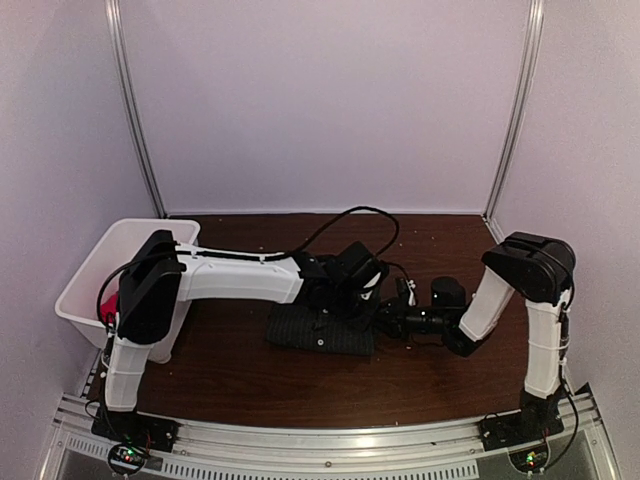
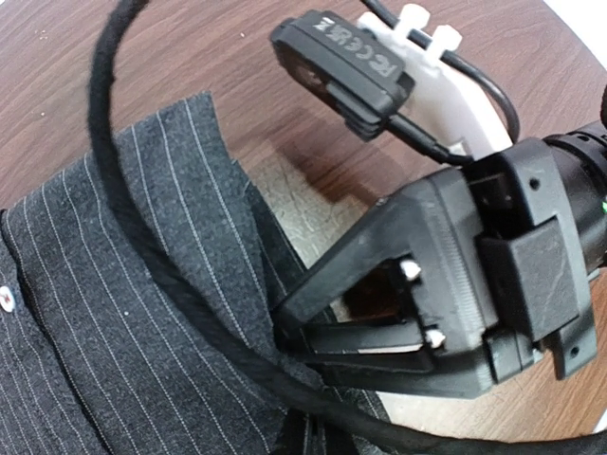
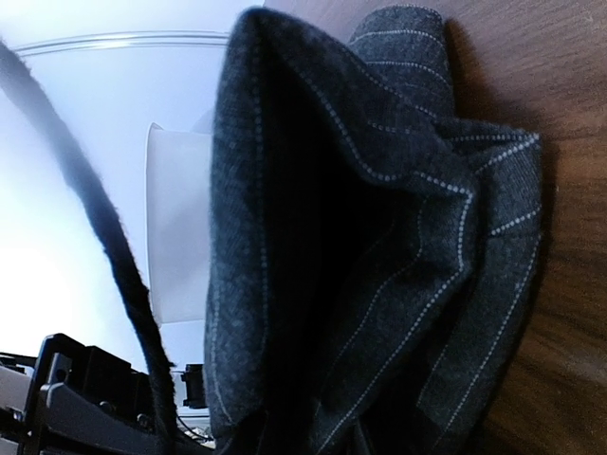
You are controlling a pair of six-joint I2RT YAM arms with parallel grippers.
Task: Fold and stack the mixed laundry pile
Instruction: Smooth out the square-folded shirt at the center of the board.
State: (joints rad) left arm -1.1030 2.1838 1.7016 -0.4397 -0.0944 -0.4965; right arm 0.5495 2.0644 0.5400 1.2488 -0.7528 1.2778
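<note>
The dark pinstriped shirt (image 1: pixel 320 330) lies as a folded bundle on the brown table, in front of centre. My right gripper (image 1: pixel 386 320) reaches in low from the right and is closing on the shirt's right edge. In the left wrist view its black fingers (image 2: pixel 313 332) close on a fold of the shirt (image 2: pixel 114 313). Pinstriped cloth (image 3: pixel 379 237) fills much of the right wrist view and hides that gripper's own fingers. My left gripper (image 1: pixel 342 292) is at the bundle's right edge, shut; its fingertips do not show. A bit of the red T-shirt (image 1: pixel 109 305) shows in the bin.
A white plastic bin (image 1: pixel 100 262) stands at the table's left edge, beside the left arm's shoulder; it also shows in the right wrist view (image 3: pixel 175 227). A black cable (image 1: pixel 350 215) loops over the table behind the grippers and crosses the left wrist view (image 2: pixel 142 256).
</note>
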